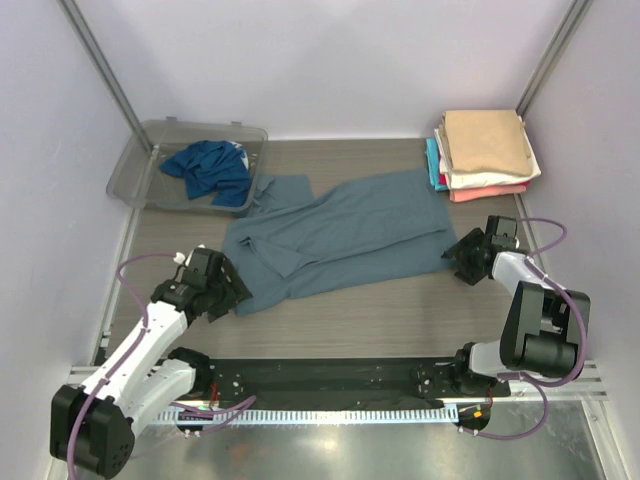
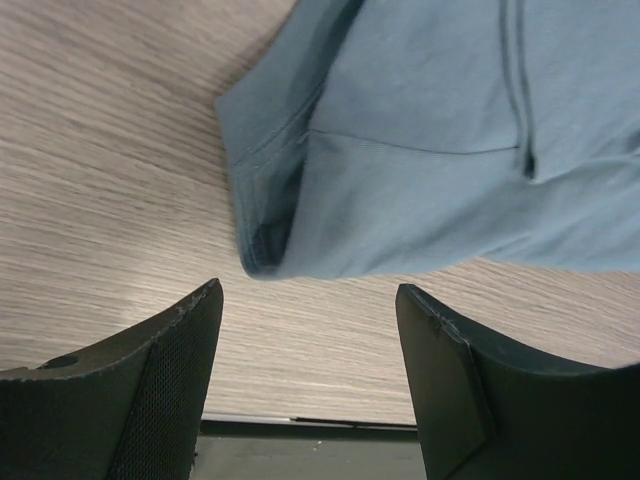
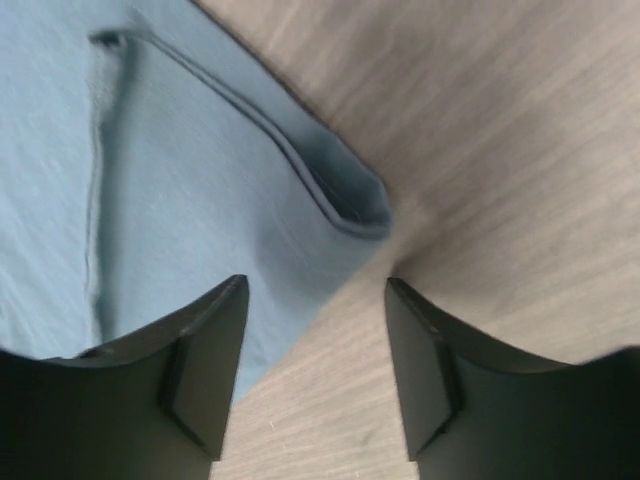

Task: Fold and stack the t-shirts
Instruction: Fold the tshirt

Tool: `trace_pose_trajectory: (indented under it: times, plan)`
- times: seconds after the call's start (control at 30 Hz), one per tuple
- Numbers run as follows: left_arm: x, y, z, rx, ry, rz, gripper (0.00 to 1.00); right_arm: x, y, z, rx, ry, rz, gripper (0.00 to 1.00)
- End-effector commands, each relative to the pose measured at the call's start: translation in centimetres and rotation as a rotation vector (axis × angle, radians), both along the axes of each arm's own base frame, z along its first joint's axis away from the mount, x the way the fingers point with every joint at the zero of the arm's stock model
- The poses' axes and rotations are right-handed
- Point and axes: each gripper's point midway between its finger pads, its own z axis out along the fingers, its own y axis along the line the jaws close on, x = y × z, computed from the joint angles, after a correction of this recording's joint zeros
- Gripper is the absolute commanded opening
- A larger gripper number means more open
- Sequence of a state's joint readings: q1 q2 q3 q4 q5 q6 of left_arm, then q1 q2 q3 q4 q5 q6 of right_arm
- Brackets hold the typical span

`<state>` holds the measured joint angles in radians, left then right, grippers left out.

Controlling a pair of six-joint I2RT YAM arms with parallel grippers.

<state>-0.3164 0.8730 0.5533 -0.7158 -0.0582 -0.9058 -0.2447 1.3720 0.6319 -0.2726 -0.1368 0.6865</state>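
Observation:
A dusty slate-blue t-shirt (image 1: 335, 235) lies spread across the middle of the table, partly folded over itself. My left gripper (image 1: 232, 290) is open at the shirt's near left corner; in the left wrist view that corner (image 2: 262, 240) lies just beyond my open fingers (image 2: 180, 350). My right gripper (image 1: 460, 256) is open at the shirt's near right corner (image 3: 350, 205), which lies just ahead of the fingers. A deeper teal-blue t-shirt (image 1: 210, 170) lies crumpled in the tub. Folded tan, white, coral and teal shirts (image 1: 484, 150) are stacked at the back right.
The clear plastic tub (image 1: 140, 165) stands at the back left. Walls enclose the table on the left, back and right. A black rail (image 1: 330, 375) runs along the near edge by the arm bases.

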Motion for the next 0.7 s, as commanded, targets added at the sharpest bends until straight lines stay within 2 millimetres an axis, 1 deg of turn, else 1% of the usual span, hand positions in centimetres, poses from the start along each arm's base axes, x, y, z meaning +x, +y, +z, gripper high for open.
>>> trace_pose_trajectory:
  times: [0.0,0.03,0.1,0.13,0.17,0.2,0.23,0.3,0.37,0.4,0.43,0.5,0.53,0.57,0.6,0.63,0.67]
  plan:
    - [1.4,-0.7,0.0,-0.046,-0.061,0.037,0.71,1.1,-0.6,-0.9,-0.019,-0.001,-0.007,0.61]
    - [1.4,-0.7,-0.4,-0.047,-0.052,0.039,0.71,1.3,-0.6,-1.0,-0.015,0.0,-0.007,0.55]
    - [1.2,-0.7,-1.2,-0.047,-0.041,0.037,0.71,1.6,-0.7,-0.8,-0.017,-0.007,-0.009,0.51]
    - [1.2,-0.7,-1.4,-0.047,-0.039,0.037,0.71,1.7,-0.8,-0.8,-0.02,-0.008,-0.013,0.45]
    - [1.0,-0.7,-1.9,-0.043,-0.029,0.038,0.71,1.8,-0.9,-0.7,-0.025,-0.013,-0.011,0.43]
    - [1.3,-0.8,-1.8,-0.049,-0.042,0.036,0.71,1.9,-1.1,-0.6,-0.033,-0.013,-0.013,0.41]
    - [1.2,-0.7,-2.1,-0.046,-0.041,0.037,0.71,2.0,-1.2,-0.6,-0.035,-0.016,-0.015,0.36]
    - [1.6,-0.7,-2.5,-0.041,-0.048,0.038,0.71,2.0,-1.2,-0.7,-0.036,-0.01,-0.011,0.29]
    - [1.5,-0.5,-3.3,-0.025,-0.039,0.042,0.67,2.1,-1.1,-0.8,-0.032,-0.011,-0.009,0.22]
    - [2.0,-0.6,-3.5,-0.029,-0.05,0.044,0.64,2.0,-1.0,-0.9,-0.029,-0.009,-0.005,0.19]
    - [2.0,-0.6,-4.0,-0.028,-0.043,0.048,0.59,2.0,-0.9,-1.0,-0.025,-0.008,-0.003,0.15]
    - [2.5,-1.0,-4.2,-0.042,-0.057,0.043,0.54,1.9,-0.9,-1.0,-0.027,-0.008,0.001,0.11]
    - [2.7,-1.2,-4.5,-0.048,-0.057,0.038,0.47,1.9,-0.8,-1.0,-0.024,-0.008,0.005,0.07]
    - [2.5,-1.2,-4.8,-0.044,-0.045,0.038,0.42,1.8,-0.8,-1.0,-0.022,-0.008,0.005,0.04]
    - [2.8,-1.3,-4.8,-0.046,-0.054,0.034,0.37,1.8,-0.7,-1.0,-0.019,-0.009,0.006,0.01]
    - [2.8,-1.3,-5.0,-0.043,-0.044,0.033,0.3,1.7,-0.7,-0.9,-0.017,-0.011,0.008,0.01]
    - [3.1,-1.4,-4.7,-0.045,-0.049,0.03,0.11,1.7,-0.5,-0.8,-0.01,-0.014,0.011,0.01]
